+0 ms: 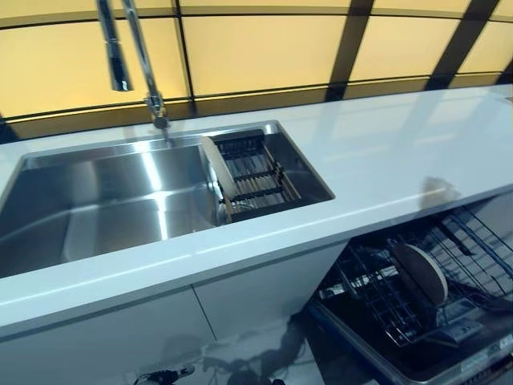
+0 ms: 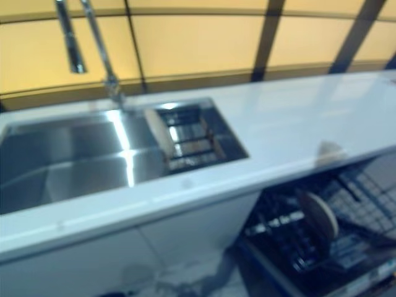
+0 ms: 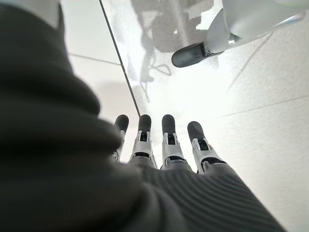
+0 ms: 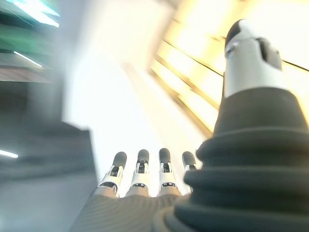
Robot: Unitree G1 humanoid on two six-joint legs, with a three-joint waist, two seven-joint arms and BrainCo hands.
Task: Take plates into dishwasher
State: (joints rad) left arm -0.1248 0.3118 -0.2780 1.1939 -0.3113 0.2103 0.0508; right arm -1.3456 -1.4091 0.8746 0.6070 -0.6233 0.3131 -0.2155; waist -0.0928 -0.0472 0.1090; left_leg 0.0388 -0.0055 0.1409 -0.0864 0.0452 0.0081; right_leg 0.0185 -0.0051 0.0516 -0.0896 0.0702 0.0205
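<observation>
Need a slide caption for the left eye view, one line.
One plate stands in the open dishwasher rack; another leans in the sink drainer.

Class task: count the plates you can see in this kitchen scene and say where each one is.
2. One plate leans upright in the sink, against its drainer rack. One plate stands in the open dishwasher rack. More may be hidden.

Plate point(image 1: 425, 273) stands in dishwasher rack point(image 1: 481, 249), right of sink point(image 1: 104, 208).

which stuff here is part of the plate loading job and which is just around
For the job:
plate, upright in the dishwasher rack
plate, leaning in the sink
left hand and right hand, both open and empty

Just around:
faucet
sink drainer basket
white counter
</observation>
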